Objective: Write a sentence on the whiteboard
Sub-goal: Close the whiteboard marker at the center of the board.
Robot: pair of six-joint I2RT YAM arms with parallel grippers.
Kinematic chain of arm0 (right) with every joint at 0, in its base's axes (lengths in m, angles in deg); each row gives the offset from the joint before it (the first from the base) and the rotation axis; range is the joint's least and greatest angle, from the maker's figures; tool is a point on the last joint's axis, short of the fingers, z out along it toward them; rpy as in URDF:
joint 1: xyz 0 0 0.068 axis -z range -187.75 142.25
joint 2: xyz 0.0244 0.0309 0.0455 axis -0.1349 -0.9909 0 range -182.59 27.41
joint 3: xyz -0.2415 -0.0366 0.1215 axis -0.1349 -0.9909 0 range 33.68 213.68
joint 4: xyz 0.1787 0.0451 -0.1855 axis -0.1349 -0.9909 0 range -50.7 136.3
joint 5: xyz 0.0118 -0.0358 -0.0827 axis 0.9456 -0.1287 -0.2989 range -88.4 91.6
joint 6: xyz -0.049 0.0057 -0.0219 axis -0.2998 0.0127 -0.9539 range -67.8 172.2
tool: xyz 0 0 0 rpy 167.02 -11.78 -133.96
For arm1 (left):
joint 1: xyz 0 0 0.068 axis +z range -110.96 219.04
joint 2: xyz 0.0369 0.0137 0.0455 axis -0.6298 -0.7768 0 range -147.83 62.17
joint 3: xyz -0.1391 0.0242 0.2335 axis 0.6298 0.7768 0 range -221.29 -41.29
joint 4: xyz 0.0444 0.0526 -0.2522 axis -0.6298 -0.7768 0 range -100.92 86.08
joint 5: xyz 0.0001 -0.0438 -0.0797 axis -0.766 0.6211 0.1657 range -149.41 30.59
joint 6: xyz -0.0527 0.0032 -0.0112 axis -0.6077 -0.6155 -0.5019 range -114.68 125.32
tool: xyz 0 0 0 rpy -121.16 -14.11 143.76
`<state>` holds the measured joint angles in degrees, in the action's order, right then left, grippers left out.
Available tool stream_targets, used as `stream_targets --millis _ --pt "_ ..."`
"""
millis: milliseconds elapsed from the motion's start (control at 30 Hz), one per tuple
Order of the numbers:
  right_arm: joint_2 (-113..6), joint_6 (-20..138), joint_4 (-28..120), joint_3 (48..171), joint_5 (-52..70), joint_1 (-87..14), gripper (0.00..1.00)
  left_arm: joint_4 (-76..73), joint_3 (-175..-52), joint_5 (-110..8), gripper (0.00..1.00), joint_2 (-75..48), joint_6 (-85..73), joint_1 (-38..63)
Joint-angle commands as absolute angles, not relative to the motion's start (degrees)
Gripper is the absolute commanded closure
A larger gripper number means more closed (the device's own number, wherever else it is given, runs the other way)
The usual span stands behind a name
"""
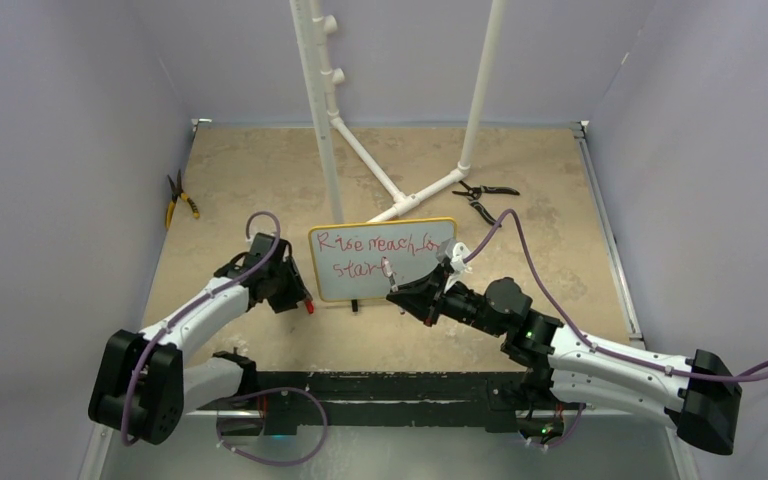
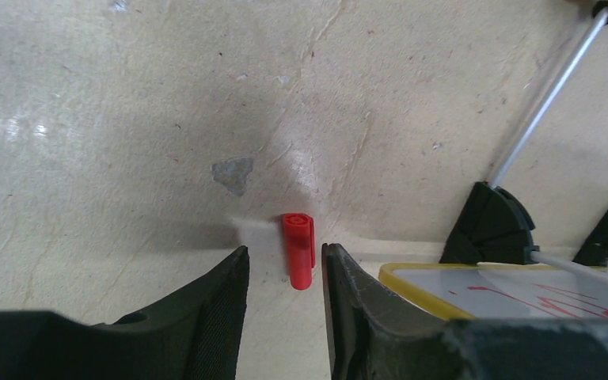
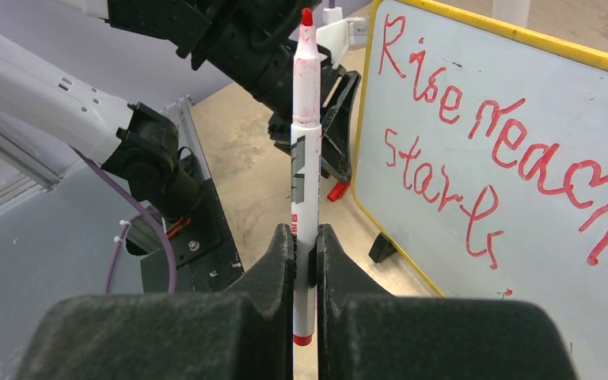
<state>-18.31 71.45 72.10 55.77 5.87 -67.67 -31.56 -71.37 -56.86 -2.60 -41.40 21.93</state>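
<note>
The whiteboard (image 1: pixel 358 287) stands upright on its black feet in the middle of the top view. The sentence (image 3: pixel 483 150) already runs across it in two red lines, roughly "Rise reach for" over "stars", so I judge the writing about done and capping the pen to be the likely next job. That turns on the red marker cap (image 2: pixel 298 249), which lies on the surface just off the board's lower left corner in the top view, and my left arm is plainly the nearer one. In the left wrist view the cap sits in the gap between the left fingers (image 2: pixel 222 309), closer to the right-hand one. Its long axis runs up and down the frame, in line with the fingers, and its open mouth faces away from me. The fingers are released and only partly spread, with a sliver of surface showing on each side of the cap. I see no contact, though the narrower side is too tight to call for sure. The right fingers (image 3: pixel 273 269) are clenched on the marker (image 3: pixel 305 158) low on its barrel. Its bare red tip points to the top of that frame, left of the board and clear of it.
</note>
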Motion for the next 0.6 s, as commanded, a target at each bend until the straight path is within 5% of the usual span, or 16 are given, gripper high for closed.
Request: stream_targets --millis 0,567 --pt "-17.9 70.44 75.11 55.48 6.74 -67.6 1.0 -29.27 -73.02 -58.18 0.64 -4.75 -40.35 19.86" --pt "-17.21 70.27 75.44 55.03 7.82 -67.59 1.0 -27.94 -73.13 -61.69 0.82 -9.81 -40.22 17.94"
